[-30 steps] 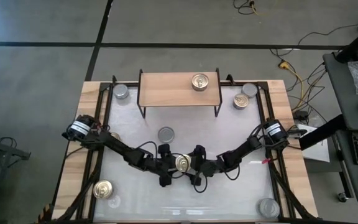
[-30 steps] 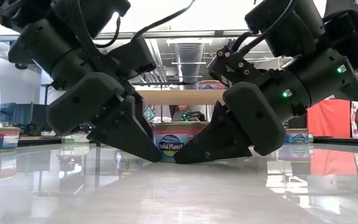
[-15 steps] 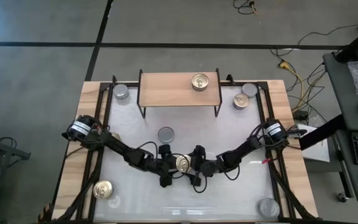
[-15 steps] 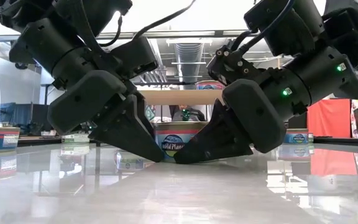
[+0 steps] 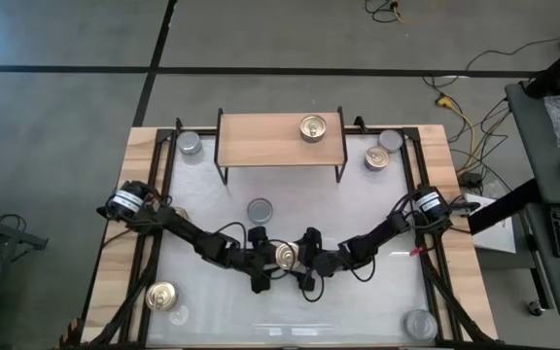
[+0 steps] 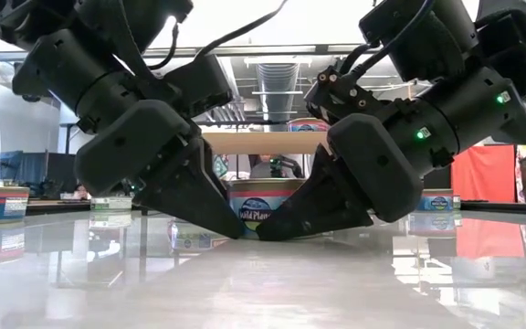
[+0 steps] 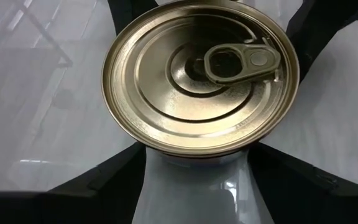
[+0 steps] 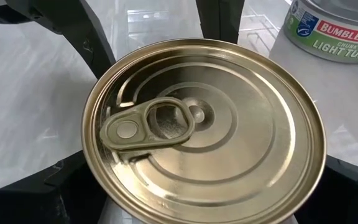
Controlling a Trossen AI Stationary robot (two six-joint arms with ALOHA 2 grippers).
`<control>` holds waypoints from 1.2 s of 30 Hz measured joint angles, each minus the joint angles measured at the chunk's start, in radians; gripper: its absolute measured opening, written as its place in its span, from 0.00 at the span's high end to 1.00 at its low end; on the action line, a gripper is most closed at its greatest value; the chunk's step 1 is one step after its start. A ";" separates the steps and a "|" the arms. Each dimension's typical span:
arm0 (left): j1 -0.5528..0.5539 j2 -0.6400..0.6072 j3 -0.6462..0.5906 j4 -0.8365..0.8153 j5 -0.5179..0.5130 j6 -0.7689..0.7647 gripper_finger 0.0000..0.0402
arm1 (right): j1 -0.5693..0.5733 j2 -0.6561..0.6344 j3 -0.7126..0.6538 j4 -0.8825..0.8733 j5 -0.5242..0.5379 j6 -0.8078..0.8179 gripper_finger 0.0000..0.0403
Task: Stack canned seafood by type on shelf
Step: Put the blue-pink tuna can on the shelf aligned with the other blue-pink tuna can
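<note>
A gold-lidded can (image 5: 286, 255) stands upright on the white tabletop's middle, with a pull tab (image 7: 241, 61) on its lid. My left gripper (image 5: 271, 259) comes at it from the table's left and my right gripper (image 5: 300, 261) from the right. Both are open and low at the table. Each has one finger on the can's far side and one on its near side (image 7: 194, 199) (image 8: 197, 211). The lid hides the fingertips, so touch cannot be told. In the low view both near fingers slant down in front of the can (image 6: 256, 206). The wooden shelf (image 5: 261, 141) at the far edge carries one gold can (image 5: 312, 127).
A silver can (image 5: 260, 210) stands just beyond the grippers; it is likely the labelled one (image 8: 334, 28) in the right wrist view. More cans: silver at far left (image 5: 191, 144), gold (image 5: 376, 157) and silver (image 5: 391, 141) at far right, gold near left (image 5: 162, 296), silver near right (image 5: 420, 324).
In the low view my left gripper's near finger has crept toward the table's right, covering more of the can's label. The gap between the two grippers' near fingers has narrowed. The can has shifted slightly toward the table's right.
</note>
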 joint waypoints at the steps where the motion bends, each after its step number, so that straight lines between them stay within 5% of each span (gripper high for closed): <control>1: -0.004 0.000 -0.001 0.002 -0.001 -0.003 0.32 | 0.000 0.000 0.000 -0.002 0.000 0.002 0.05; 12: -0.117 -0.049 -0.035 -0.026 -0.076 -0.039 0.28 | 0.002 -0.112 0.002 -0.167 -0.025 0.055 0.06; 22: -0.266 -0.126 -0.187 0.070 -0.293 -0.184 0.28 | -0.007 -0.392 0.004 -0.421 -0.029 0.070 0.06; 28: -0.261 -0.252 -0.220 0.418 -0.139 0.125 0.28 | -0.095 -0.584 0.091 -0.721 0.039 -0.006 0.06; 34: -0.135 -0.465 -0.210 0.333 -0.084 0.384 0.28 | -0.260 -0.648 0.223 -0.941 0.040 -0.142 0.06; 36: -0.061 -0.519 -0.194 0.278 0.007 0.408 0.28 | -0.324 -0.646 0.247 -0.966 0.003 -0.202 0.06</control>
